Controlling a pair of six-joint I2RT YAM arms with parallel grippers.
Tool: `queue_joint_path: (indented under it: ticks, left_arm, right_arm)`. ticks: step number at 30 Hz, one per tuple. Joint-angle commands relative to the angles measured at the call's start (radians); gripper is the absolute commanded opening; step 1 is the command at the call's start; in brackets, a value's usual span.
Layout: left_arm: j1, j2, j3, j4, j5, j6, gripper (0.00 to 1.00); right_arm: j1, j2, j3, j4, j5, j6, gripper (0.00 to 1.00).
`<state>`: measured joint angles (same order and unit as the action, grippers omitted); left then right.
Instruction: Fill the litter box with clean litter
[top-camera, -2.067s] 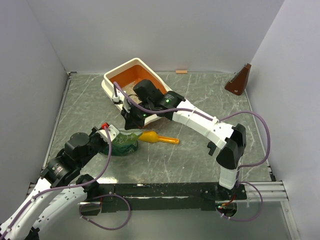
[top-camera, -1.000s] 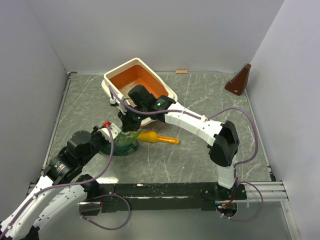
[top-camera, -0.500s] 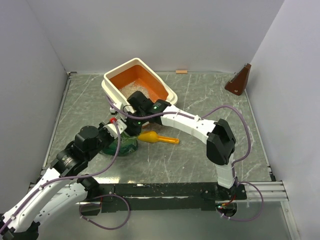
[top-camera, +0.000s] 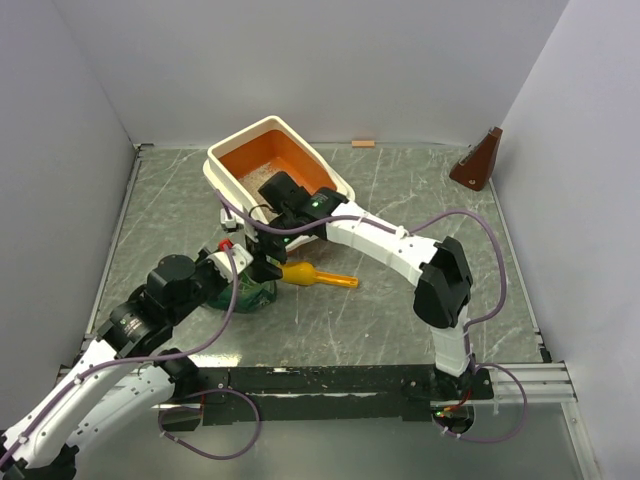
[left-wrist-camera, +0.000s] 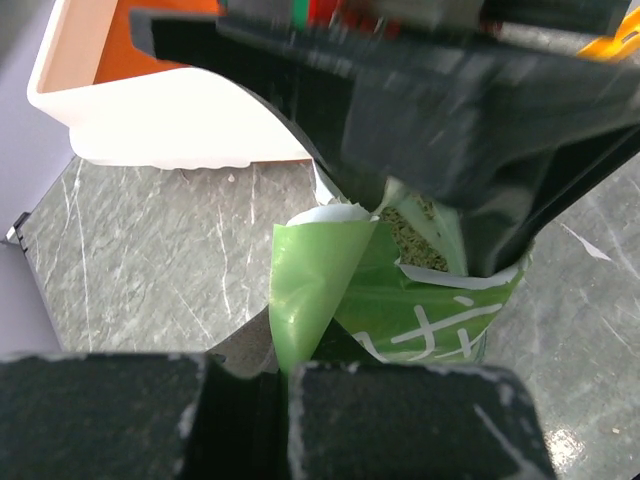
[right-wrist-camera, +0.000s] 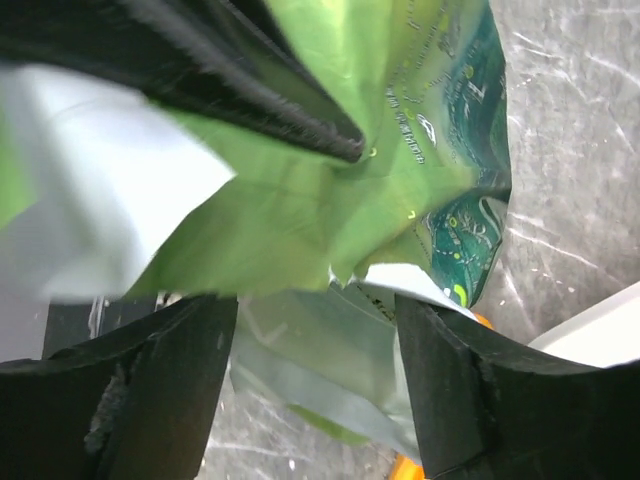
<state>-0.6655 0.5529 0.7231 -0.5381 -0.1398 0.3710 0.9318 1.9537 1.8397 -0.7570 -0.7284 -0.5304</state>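
Observation:
The litter box (top-camera: 222, 165), cream outside and orange inside, stands at the back left, with a patch of clean litter (top-camera: 262, 179) on its floor. A crinkled green bag (top-camera: 247, 292) stands upright in front of it, and grains (left-wrist-camera: 415, 226) show in its open mouth. My left gripper (left-wrist-camera: 285, 400) is shut on a flap of the green bag (left-wrist-camera: 320, 280). My right gripper (right-wrist-camera: 315, 390) hangs open over the top of the bag (right-wrist-camera: 400, 150), its fingers (right-wrist-camera: 170, 390) well apart on either side of the bag's edge.
A yellow-orange scoop (top-camera: 320, 277) lies on the table just right of the bag. The box's white wall (left-wrist-camera: 150, 130) is close behind the bag. A brown wedge-shaped object (top-camera: 478, 160) stands at the back right, and a small tan block (top-camera: 363, 143) lies by the back wall.
My right arm moved a little lower at the bag's top, and its jaws have just opened there. The left gripper stays shut on the bag.

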Motion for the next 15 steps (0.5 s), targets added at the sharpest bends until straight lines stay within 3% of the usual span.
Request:
queue_joint_path:
  ticks: [1,9,15]
  left_arm:
    - [-0.002,-0.024,0.041,0.193,0.003,-0.004,0.01]
    - [-0.003,-0.025,0.029,0.205,0.006,-0.004,0.01]
    - [-0.005,-0.021,0.016,0.222,-0.006,-0.009,0.02]
  right_arm:
    - [0.010,0.019,0.078,-0.165,-0.076,-0.057,0.77]
    - [-0.099,-0.281,-0.163,0.126,0.113,0.135,0.77]
    - [-0.163,-0.479,-0.377,0.171,0.286,0.148,0.78]
